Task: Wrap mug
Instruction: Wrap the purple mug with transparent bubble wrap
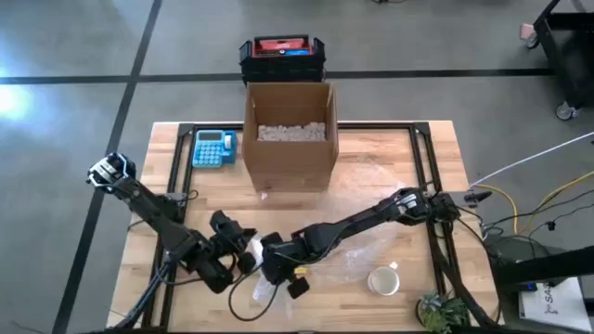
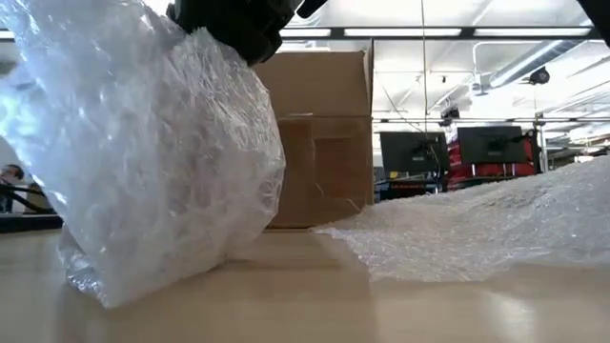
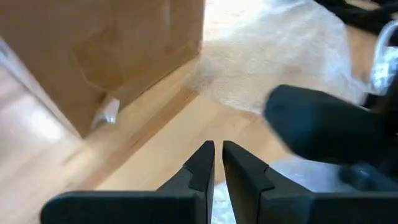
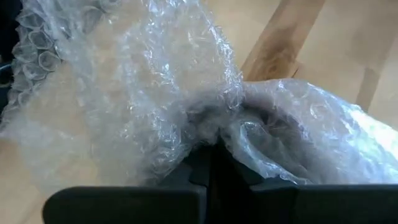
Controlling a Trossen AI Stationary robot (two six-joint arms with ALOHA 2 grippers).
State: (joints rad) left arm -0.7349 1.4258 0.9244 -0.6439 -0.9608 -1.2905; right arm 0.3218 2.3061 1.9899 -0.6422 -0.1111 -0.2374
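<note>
Fingers of the right gripper (image 4: 211,155) are pinching clear bubble wrap (image 4: 155,93), left gripper (image 3: 214,163) nearly closed, empty; white mug (image 1: 383,279) at five o'clock is standing unwrapped.

Overhead view: straight down on the whole table (image 1: 167,139), cardboard box (image 1: 289,134) toward twelve o'clock. Low view: level at tabletop height, very close behind the bubble wrap (image 2: 152,152), facing the same box (image 2: 319,143). Wrist views: close range, left toward the box (image 3: 93,56), right onto the wrap (image 4: 155,93).
</note>
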